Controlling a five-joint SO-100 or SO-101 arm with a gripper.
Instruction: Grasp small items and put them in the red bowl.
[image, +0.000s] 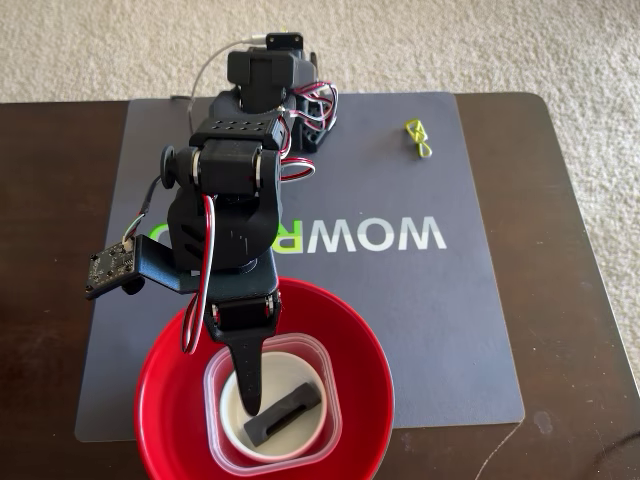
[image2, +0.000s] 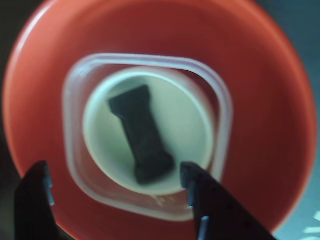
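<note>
The red bowl (image: 365, 350) sits at the near edge of the mat, and it fills the wrist view (image2: 270, 100). Inside it stands the clear square tub (image: 325, 370) (image2: 222, 105). The small white bowl (image: 292, 378) (image2: 185, 115) sits in the tub. The black bone-shaped piece (image: 285, 410) (image2: 142, 135) lies flat in the white bowl. My gripper (image: 250, 400) (image2: 117, 185) hangs just above these, open and empty, with its fingers either side of the piece's near end. The yellow-green looped band (image: 418, 137) lies on the mat at the far right, well away from the gripper.
A grey mat (image: 450, 330) with white lettering covers the dark brown table (image: 560, 200). The arm's base (image: 265, 80) stands at the mat's far edge. A small camera board (image: 110, 268) sticks out to the left of the arm. Carpet lies beyond the table.
</note>
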